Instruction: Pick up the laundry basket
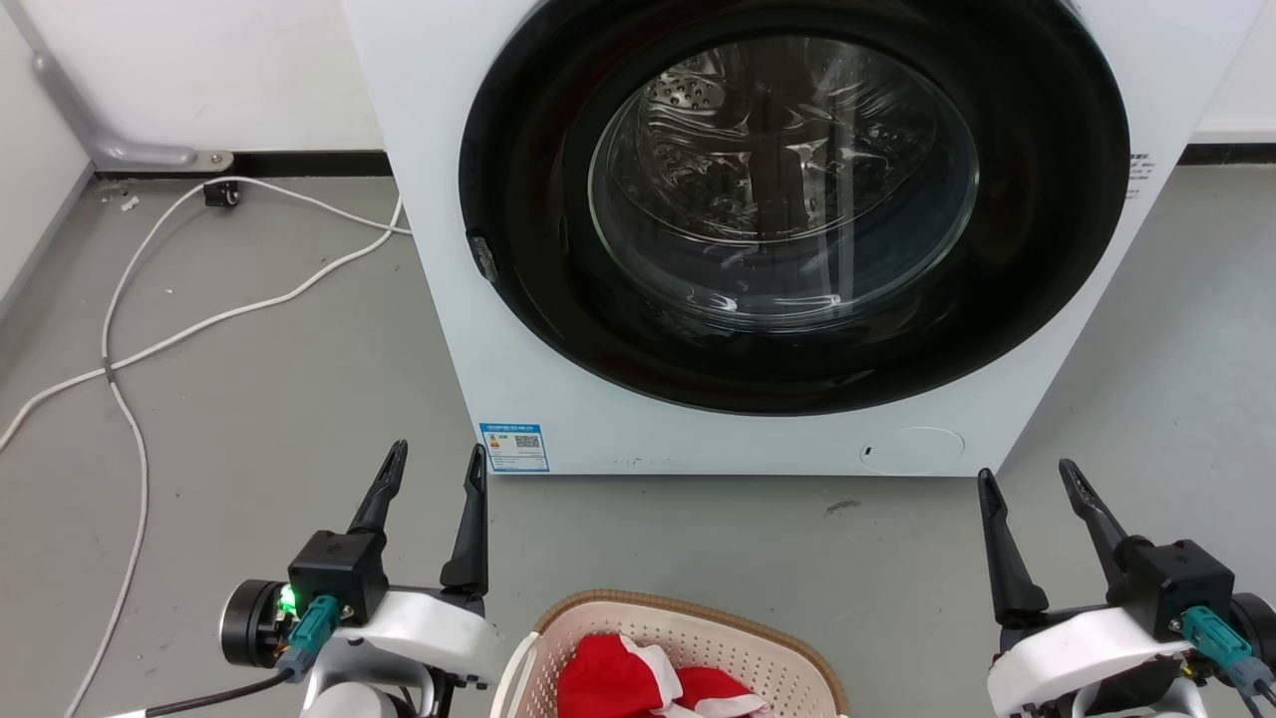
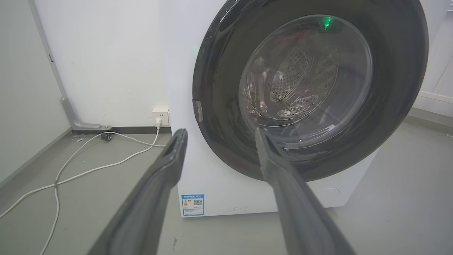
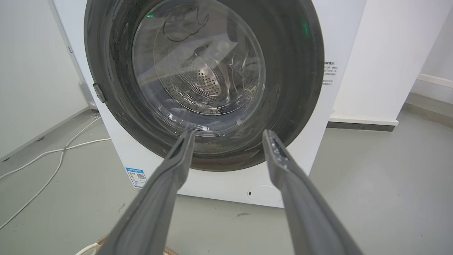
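- My left gripper [image 1: 439, 449] and right gripper [image 1: 1025, 469] both stand with fingers spread, empty, pointing at the machine ahead.
- The laundry basket [image 1: 688, 602] sits on the floor between the two grippers, back behind their fingertips, touching neither. Red and white cloth [image 1: 608, 683] lies inside it.
- Just beyond the fingertips I see the washing machine [image 1: 498, 329], its round door [image 1: 788, 189] closed.
- Off to the left of my left gripper, a white cable [image 1: 108, 367] trails across the floor towards the far wall.

Left end effector [image 1: 439, 459] and right end effector [image 1: 1027, 477] — both spread, empty.
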Robot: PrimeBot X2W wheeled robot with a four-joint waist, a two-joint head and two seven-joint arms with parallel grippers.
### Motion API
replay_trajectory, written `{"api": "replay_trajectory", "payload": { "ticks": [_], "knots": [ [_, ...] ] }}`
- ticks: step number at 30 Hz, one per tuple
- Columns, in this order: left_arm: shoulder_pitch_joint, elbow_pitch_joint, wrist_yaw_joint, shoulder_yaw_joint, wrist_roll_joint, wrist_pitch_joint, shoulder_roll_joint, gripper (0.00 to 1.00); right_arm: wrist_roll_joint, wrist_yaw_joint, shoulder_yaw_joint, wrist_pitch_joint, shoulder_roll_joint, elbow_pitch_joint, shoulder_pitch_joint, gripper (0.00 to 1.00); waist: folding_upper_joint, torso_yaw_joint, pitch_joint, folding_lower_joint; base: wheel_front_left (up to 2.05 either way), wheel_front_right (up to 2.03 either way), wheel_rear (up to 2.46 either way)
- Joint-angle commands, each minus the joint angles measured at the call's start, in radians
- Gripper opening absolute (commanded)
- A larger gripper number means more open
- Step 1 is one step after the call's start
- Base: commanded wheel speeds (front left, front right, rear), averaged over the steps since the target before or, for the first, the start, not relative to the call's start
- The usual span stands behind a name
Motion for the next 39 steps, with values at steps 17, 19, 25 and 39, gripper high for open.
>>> {"api": "replay_trajectory", "payload": {
  "ticks": [17, 19, 25, 39],
  "knots": [
    [-0.001, 0.01, -0.012, 0.007, 0.044, -0.029, -0.01, 1.0, -0.047, 0.0, 0.005, -0.023, 0.005, 0.002, 0.004, 1.0, 0.0, 0.001, 0.008, 0.0, 0.0, 0.0, 0.0],
    [-0.001, 0.013, -0.013, 0.008, 0.042, -0.028, -0.011, 1.0, -0.042, 0.0, 0.005, -0.023, 0.005, 0.004, 0.002, 1.0, 0.0, 0.001, 0.008, 0.0, 0.0, 0.0, 0.0],
    [0.002, 0.02, -0.013, 0.009, 0.038, -0.028, -0.013, 1.0, -0.037, 0.0, 0.005, -0.024, 0.005, 0.009, -0.001, 1.0, 0.0, 0.001, 0.008, 0.0, 0.0, 0.0, 0.0],
    [-0.05, 0.13, -0.02, 0.007, 0.046, -0.028, -0.007, 1.0, -0.02, 0.0, -0.007, 0.045, 0.005, 0.057, -0.024, 1.0, 0.0, 0.001, 0.059, 0.0, 0.0, 0.0, 0.0]
  ]
}}
